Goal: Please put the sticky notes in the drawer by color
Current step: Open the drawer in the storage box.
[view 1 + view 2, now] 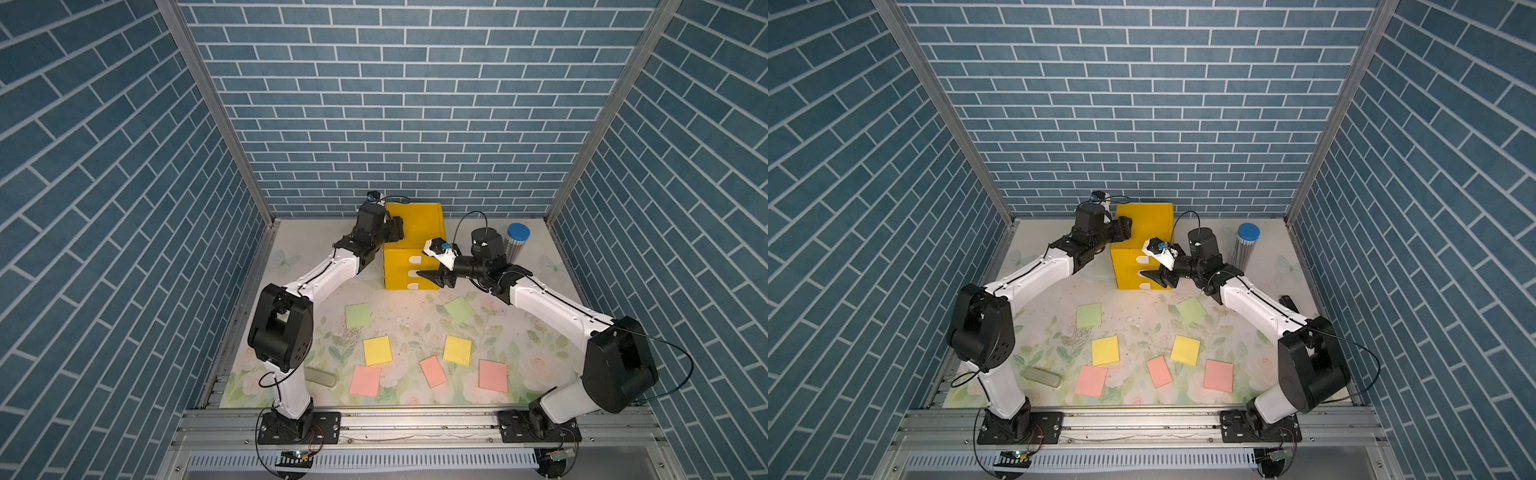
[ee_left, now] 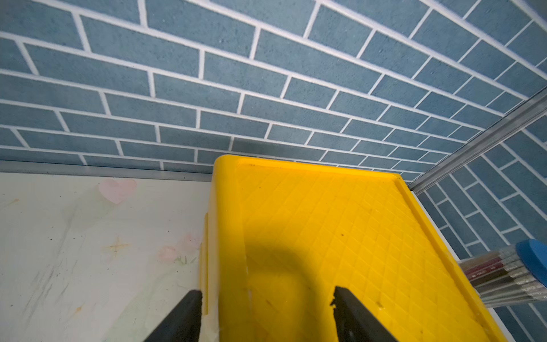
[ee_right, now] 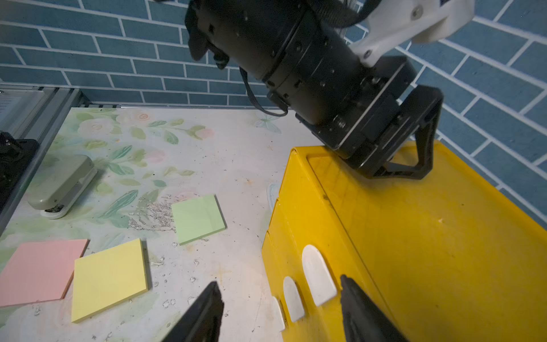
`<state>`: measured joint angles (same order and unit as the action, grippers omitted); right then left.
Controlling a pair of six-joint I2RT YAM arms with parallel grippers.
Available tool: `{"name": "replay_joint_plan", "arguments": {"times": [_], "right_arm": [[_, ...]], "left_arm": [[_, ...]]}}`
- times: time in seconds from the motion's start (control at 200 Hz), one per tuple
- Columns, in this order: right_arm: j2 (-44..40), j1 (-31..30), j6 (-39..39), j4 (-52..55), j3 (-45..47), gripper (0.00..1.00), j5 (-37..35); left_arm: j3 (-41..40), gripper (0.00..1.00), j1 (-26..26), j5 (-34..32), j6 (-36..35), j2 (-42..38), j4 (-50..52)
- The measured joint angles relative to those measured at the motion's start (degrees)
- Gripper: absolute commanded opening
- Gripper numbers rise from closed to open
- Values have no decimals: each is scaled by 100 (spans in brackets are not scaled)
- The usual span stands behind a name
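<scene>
Yellow plastic drawer shows a diamond-gridded top

The floral table carries the drawer, seven sticky notes, a grey-green stapler and a blue-capped cylinder.

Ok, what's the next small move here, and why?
Probably close the right gripper on a white tab handle and pull that drawer open. Its jaws stand open at the handles, all three drawers look shut, the left gripper straddles the top edge of the yellow cabinet, and all seven sticky notes lie on the table.
</scene>
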<state>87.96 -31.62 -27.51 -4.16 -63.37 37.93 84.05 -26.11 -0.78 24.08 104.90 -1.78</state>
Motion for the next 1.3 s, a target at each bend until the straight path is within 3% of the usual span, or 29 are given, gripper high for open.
{"name": "replay_joint_plan", "arguments": {"times": [0.335, 0.695, 0.905, 1.3], "right_arm": [[638, -92, -258, 57, -461, 65, -81], [1029, -162, -452, 662, -1073, 54, -42], [1080, -149, -551, 1032, -1283, 52, -42], [1381, -162, -881, 2299, -2138, 40, -256]], "left_arm": [[-9, 72, 0, 20, 9, 0, -37], [-68, 70, 0, 85, 11, -2, -164], [-107, 69, 0, 79, 11, -17, -219], [-120, 68, 0, 39, 11, -22, -234]]}}
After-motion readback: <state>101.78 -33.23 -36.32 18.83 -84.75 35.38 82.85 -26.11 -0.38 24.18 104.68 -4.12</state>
